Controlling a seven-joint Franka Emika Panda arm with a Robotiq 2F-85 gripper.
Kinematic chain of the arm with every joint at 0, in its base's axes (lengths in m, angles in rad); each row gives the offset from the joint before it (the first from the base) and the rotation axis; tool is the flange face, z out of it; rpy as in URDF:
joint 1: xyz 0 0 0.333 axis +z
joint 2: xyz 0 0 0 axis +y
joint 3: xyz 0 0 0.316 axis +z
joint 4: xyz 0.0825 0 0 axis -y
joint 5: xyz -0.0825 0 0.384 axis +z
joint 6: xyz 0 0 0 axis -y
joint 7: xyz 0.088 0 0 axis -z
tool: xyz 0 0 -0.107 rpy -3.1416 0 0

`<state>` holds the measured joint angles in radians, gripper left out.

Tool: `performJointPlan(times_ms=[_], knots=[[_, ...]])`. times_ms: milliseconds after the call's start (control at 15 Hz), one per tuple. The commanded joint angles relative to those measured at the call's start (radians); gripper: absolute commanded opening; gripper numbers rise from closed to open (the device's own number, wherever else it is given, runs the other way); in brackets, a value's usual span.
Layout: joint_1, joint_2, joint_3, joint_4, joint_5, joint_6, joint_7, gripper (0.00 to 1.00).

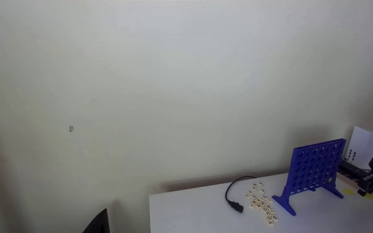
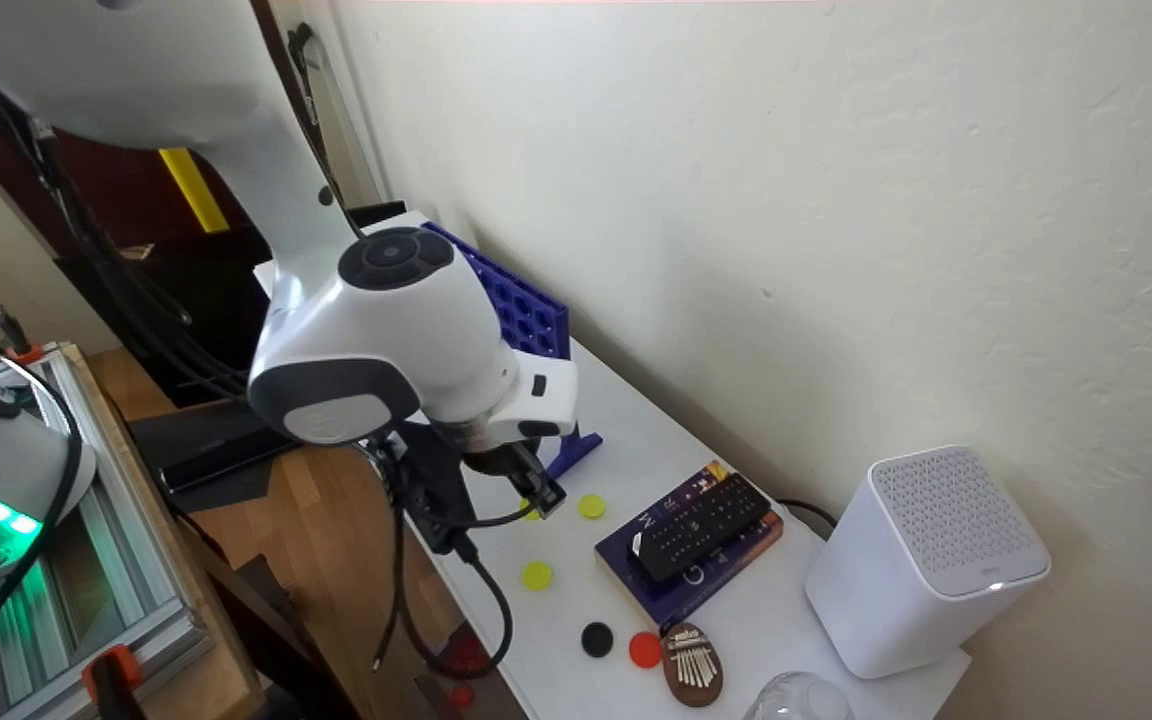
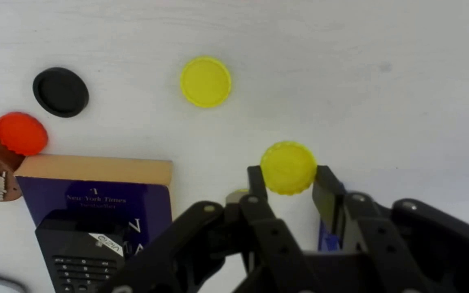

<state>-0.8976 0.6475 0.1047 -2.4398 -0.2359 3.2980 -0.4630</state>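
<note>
In the wrist view a yellow disc lies flat between the fingertips of my gripper, which is shut on it with both pads against its rim. In an exterior view the gripper points down low over the white table, partly covering that disc; whether the disc touches the tabletop I cannot tell. Another yellow disc rests on the table, and a further yellow disc is mostly hidden behind a finger in the wrist view. The blue upright rack stands close to the gripper.
Beside the discs lies a book with a black remote on top. A black disc, a red disc and a thumb piano lie farther along. A white speaker, letter tiles and a cable plug are also there.
</note>
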Motion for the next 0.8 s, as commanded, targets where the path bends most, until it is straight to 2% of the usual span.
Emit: performJointPlan(times_ms=[0, 467, 733], knots=[[-0.094, -0.062, 0.067, -0.087, -0.069, 0.052, 0.059, 0.1], [-0.223, -0.106, 0.152, -0.176, -0.167, 0.157, 0.167, 0.1], [-0.303, -0.133, 0.22, -0.239, -0.148, 0.237, 0.152, 0.1]])
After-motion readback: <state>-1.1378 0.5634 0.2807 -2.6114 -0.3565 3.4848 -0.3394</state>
